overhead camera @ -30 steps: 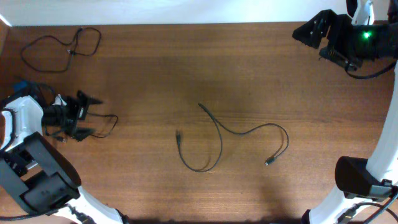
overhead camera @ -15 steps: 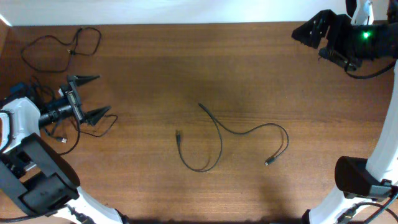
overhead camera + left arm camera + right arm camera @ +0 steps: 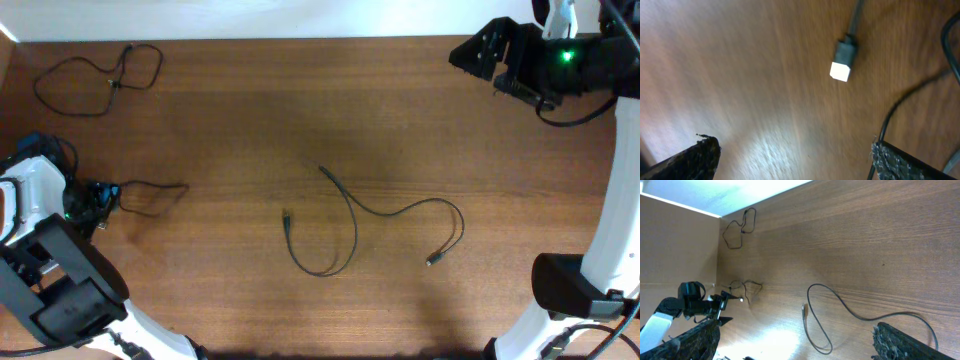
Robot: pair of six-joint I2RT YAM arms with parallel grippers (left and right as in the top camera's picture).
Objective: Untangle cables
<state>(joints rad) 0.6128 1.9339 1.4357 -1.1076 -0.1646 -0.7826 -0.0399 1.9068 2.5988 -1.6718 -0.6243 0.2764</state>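
Three thin black cables lie apart on the wooden table. One is a loose loop at the far left back (image 3: pixel 100 75) (image 3: pixel 737 227). A long one curls across the middle (image 3: pixel 375 218) (image 3: pixel 840 305). A small looped one (image 3: pixel 150 195) (image 3: pixel 747 287) lies just right of my left gripper (image 3: pixel 98 195). The left wrist view shows that cable's white-tipped plug (image 3: pixel 842 66) on the wood ahead of my left gripper (image 3: pixel 795 160), which is open and holds nothing. My right gripper (image 3: pixel 478 55) (image 3: pixel 795 342) hangs open high over the back right corner, far from all the cables.
The thicker black wiring of the left arm (image 3: pixel 45 150) sits at the table's left edge. The right arm's base (image 3: pixel 570 285) stands at the front right. A pale wall runs along the table's back edge (image 3: pixel 300 38).
My left gripper has pulled back to the left and turned downward, leaving the small looped cable on the table. My right gripper has shifted slightly left.
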